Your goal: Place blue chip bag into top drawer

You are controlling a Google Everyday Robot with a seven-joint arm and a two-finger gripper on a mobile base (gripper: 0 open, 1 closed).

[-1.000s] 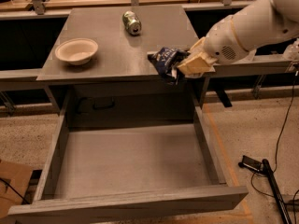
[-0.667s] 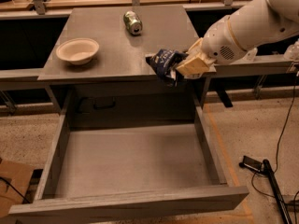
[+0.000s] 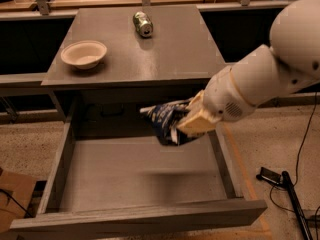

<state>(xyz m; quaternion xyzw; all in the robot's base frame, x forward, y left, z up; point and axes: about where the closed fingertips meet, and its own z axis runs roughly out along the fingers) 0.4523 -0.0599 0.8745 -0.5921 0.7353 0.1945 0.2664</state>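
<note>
Hanging above the back right part of the open drawer (image 3: 57, 166), the pincer (image 3: 196, 120) is clamped tight on the bag (image 3: 164, 120). The bag sticks out to the pincer's left, in the air over the drawer's floor. Beyond the pincer and higher up stands the table (image 3: 180, 49). On it, off to the pincer's far left, sit a bowl (image 3: 84, 54) and a can (image 3: 143, 24) on its side, well apart

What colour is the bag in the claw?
The chip bag is dark blue with white markings, camera view; the claw holds it over the top drawer.
</note>
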